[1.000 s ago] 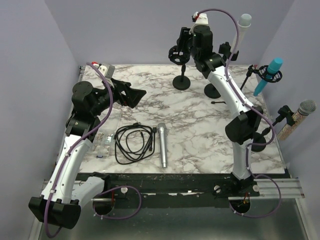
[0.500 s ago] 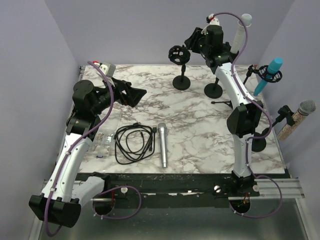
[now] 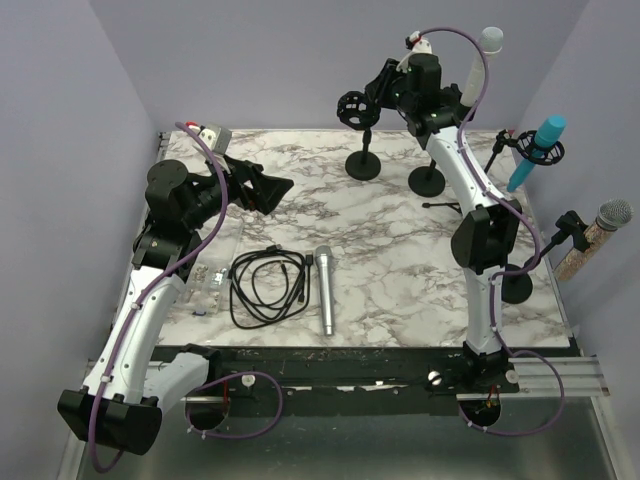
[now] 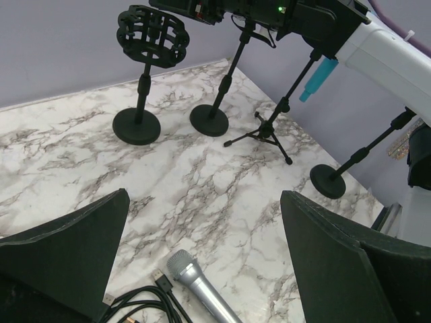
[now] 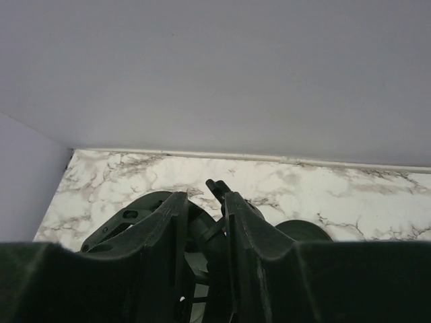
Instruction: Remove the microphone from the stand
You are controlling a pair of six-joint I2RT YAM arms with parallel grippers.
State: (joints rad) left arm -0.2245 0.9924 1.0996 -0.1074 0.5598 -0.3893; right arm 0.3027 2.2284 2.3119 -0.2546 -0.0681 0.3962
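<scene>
From above, we see the pale grey microphone (image 3: pixel 486 52) upright in the tall stand (image 3: pixel 428 181) at the back of the surface (image 3: pixel 400 250), just beside the right arm's wrist. The right pincer (image 3: pixel 383 80) points away from it, toward an empty ring mount (image 3: pixel 355 108). The left pincer (image 3: pixel 266 190) hangs well apart.

We judge the microphone rigid, smooth and fairly heavy, with a delicate head. We would grip mid-barrel and lift along its axis, since the stand may tip.

The left wrist view shows the left pincer gaping, released, over a second microphone (image 4: pixel 205 296) lying by a cable (image 4: pixel 141 299).

In the right wrist view the fingers (image 5: pixel 158 235) sit close together around dark shapes. Whether they clench anything we cannot tell.
</scene>
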